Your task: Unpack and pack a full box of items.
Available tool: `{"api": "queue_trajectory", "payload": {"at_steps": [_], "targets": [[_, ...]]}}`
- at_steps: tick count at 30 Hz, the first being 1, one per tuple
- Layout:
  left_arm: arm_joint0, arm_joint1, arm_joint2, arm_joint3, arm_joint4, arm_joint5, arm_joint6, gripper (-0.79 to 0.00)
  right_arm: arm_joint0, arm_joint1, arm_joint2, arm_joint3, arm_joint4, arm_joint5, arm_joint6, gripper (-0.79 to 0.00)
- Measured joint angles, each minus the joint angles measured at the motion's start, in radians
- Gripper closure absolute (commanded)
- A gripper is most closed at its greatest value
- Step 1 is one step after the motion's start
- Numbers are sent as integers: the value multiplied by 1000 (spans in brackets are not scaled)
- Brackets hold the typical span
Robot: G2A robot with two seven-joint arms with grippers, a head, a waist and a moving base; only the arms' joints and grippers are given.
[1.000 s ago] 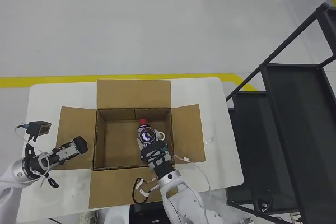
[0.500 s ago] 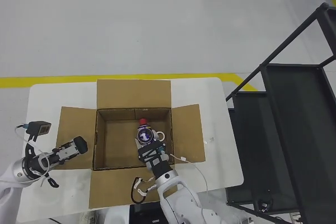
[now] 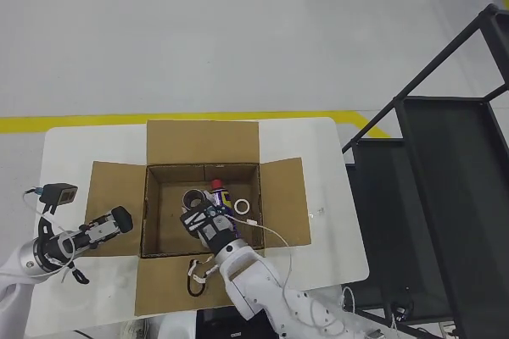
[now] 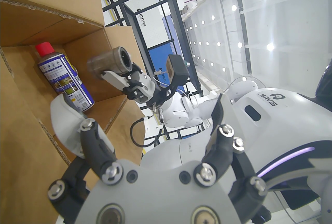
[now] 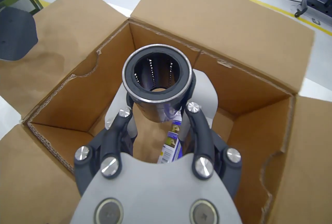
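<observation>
box (image 3: pixel 202 140): brown cardboard, 4 flaps folded out flat, sits mid-table, open top. metal cylinder (image 5: pixel 158 79): hollow, dark bore w/ rows of small balls inside, bright rim; clamped at its lower end between the fingers of the right gripper (image 5: pixel 159 108), held over the box interior clear of the box floor, open end facing the wrist cam; in top view the cylinder (image 3: pixel 192 201) lies over the middle of the opening, right gripper (image 3: pixel 205 222) just on the robot's side of it. spray can (image 4: pixel 64 77): blue/yellow label, red cap, inside the box, cap toward the far wall; upright or leaning, can't tell; part of its label shows below the cylinder in the right wrist view (image 5: pixel 171 142). tape roll (image 3: pixel 243 206): white ring on box floor, just beside the can, near the wall on the robot's right. left gripper (image 4: pixel 141 121): fingers spread wide, nothing between them, over the flap on the robot's left (image 3: pixel 114 222), well apart from the cylinder. table (image 3: pixel 76 144): white, rounded corners. yellow line (image 3: pixel 68 123): on the floor beyond the table. rack (image 3: pixel 441 169): black metal shelves, to the robot's right of the table.
</observation>
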Motion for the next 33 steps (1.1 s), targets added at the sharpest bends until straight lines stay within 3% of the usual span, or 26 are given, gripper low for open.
{"api": "queue_trajectory", "payload": {"at_steps": [11,23,33], "targets": [[0,0,0,0,0,0,0,-785,293,-106,-89,347,154,-79,125,0],[0,0,0,0,0,0,0,-785,376,-141,-120,490,138,-219,254,0],[0,0,0,0,0,0,0,-785,426,-171,-124,575,145,-281,220,0]]}}
